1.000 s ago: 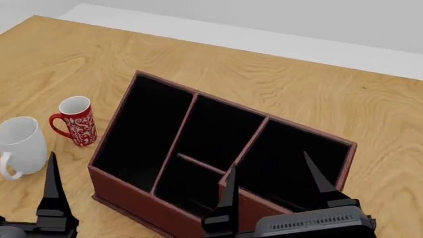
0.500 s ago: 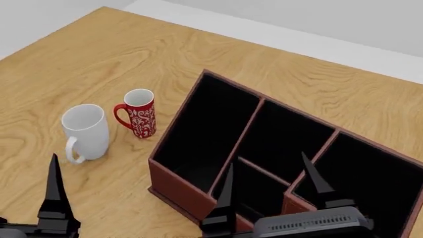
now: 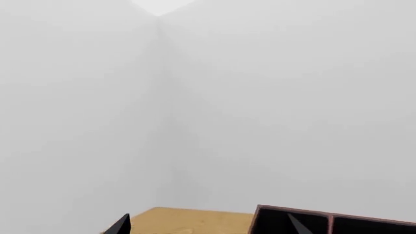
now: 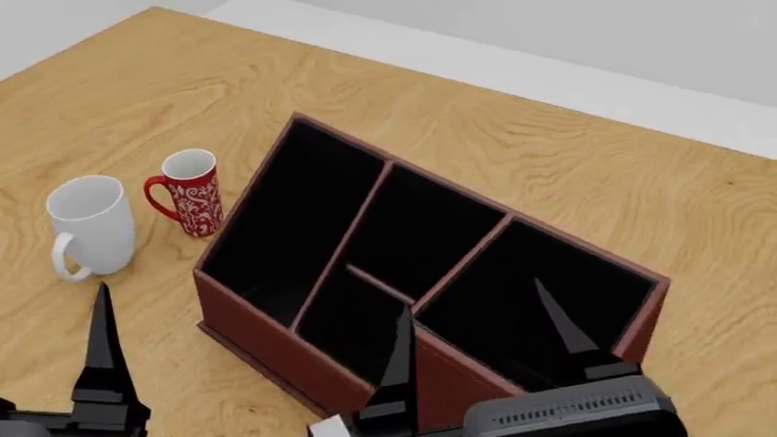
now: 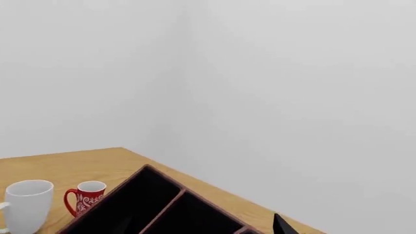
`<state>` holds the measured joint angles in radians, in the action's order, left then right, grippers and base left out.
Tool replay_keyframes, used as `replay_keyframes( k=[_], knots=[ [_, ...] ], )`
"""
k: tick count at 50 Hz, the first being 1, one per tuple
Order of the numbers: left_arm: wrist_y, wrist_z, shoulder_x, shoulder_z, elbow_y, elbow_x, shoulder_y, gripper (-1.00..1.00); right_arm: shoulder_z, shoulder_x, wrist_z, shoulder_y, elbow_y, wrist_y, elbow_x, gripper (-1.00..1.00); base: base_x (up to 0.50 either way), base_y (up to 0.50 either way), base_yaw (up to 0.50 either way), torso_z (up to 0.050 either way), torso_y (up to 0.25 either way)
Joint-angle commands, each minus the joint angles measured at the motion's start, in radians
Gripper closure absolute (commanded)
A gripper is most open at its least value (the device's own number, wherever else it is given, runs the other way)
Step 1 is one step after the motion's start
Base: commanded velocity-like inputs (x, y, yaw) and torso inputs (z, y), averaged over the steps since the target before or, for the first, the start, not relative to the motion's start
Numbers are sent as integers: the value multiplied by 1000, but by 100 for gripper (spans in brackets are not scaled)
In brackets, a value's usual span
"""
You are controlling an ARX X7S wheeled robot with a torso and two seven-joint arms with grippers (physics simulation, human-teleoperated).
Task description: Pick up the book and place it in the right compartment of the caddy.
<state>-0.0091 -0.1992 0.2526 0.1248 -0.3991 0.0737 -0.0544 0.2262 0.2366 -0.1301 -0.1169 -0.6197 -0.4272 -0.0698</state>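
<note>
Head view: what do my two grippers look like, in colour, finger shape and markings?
Both are matte black. The right gripper has two thin fingers tapering to sharp points, on a dark grey body with a row of fine vent slots. Only one such spike of the left gripper shows. No cables or markings visible.

The head view looks steeply down from close above the caddy (image 4: 364, 273) and mugs (image 4: 185, 191). Both wrist views sit low near the table, facing level toward the walls; the right wrist view shares caddy and mugs with it
</note>
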Motion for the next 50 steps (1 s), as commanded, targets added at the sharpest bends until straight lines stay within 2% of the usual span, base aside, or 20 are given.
replay_keyframes(
  k=[1,11,15,25,43,45,46,50],
  knots=[
    [0,-5,4,4,1,6,-2,-100,-2,7,15,6,5,32,-31,-100,226,-446,0,0,0],
    [-7,-9,8,7,-8,12,-1,-100,5,6,-22,-3,12,7,2,-100,289,-211,0,0,0],
    [-12,-11,11,7,-12,14,-2,-100,51,20,-59,-14,-5,-49,89,-100,0,0,125,0,0],
    [-6,-14,15,10,-8,18,-3,-100,23,8,-64,-4,3,-8,46,-100,0,0,500,0,0],
    [-11,-23,23,13,-15,24,-4,-100,45,23,-64,-16,1,-25,52,-100,0,0,0,0,0],
    [-18,-25,26,7,-25,29,-4,-100,51,21,-55,-33,-29,-85,41,-100,0,0,0,0,0],
    [-21,-27,28,3,-29,33,-4,-100,82,25,-60,-54,-68,-173,72,-100,0,0,0,0,0],
    [-29,-32,33,-5,-44,37,-1,-100,123,13,-72,-116,-171,-353,113,-100,0,0,0,0,0]
  ],
)
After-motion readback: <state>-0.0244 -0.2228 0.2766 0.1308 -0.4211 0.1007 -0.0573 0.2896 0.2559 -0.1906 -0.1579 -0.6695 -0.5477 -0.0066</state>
